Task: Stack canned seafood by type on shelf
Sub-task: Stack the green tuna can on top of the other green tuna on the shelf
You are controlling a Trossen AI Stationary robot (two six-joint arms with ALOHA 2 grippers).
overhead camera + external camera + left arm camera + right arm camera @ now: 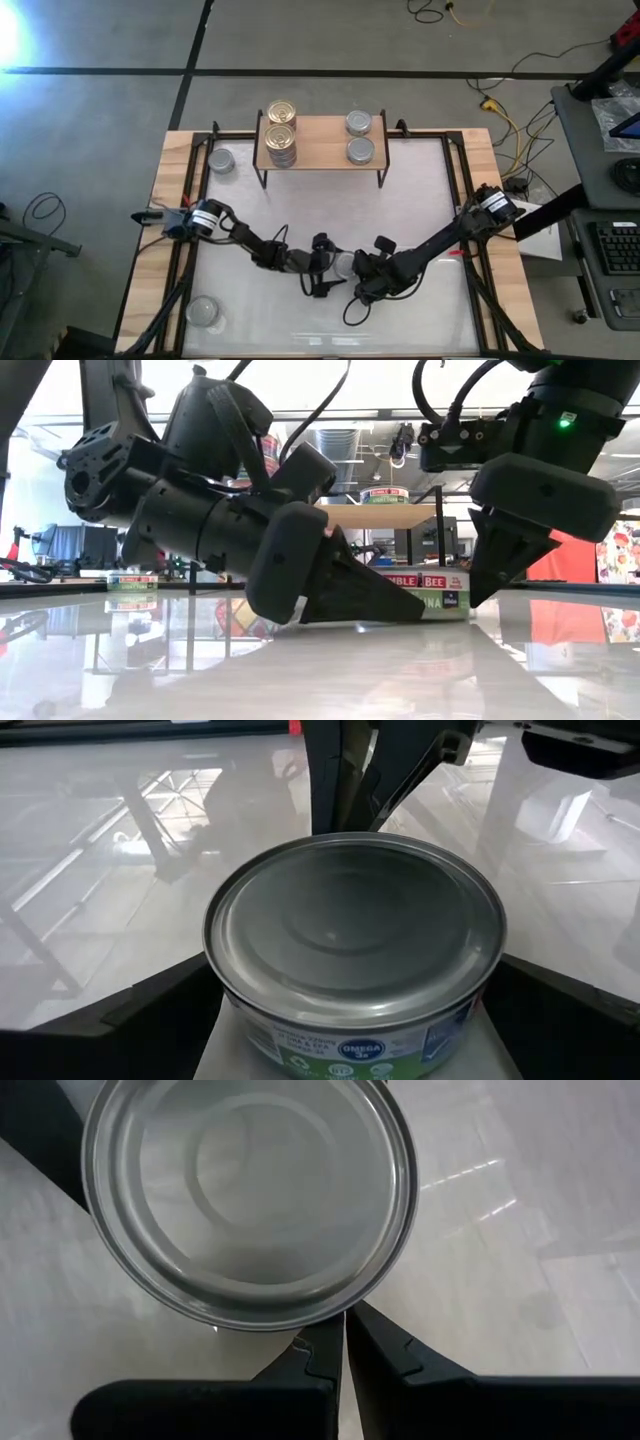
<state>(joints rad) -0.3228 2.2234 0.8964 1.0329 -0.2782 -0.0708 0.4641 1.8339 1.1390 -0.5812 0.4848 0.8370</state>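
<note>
A silver-lidded tin (355,945) is sitting between the left gripper's (335,268) spread fingers; centring before squeezing looks wise, while the right gripper (345,1342) is pressing closed alongside.

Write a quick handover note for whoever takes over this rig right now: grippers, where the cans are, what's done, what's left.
Left gripper: mid-table, jaws around a silver can on the table.
Right gripper: shut, tips right beside that can.
Shelf: gold cans stacked on its left, two silver cans one behind the other on its right.
Loose silver cans: one left of the shelf, one at the near-left corner.
Left: stack all silver cans.
</note>
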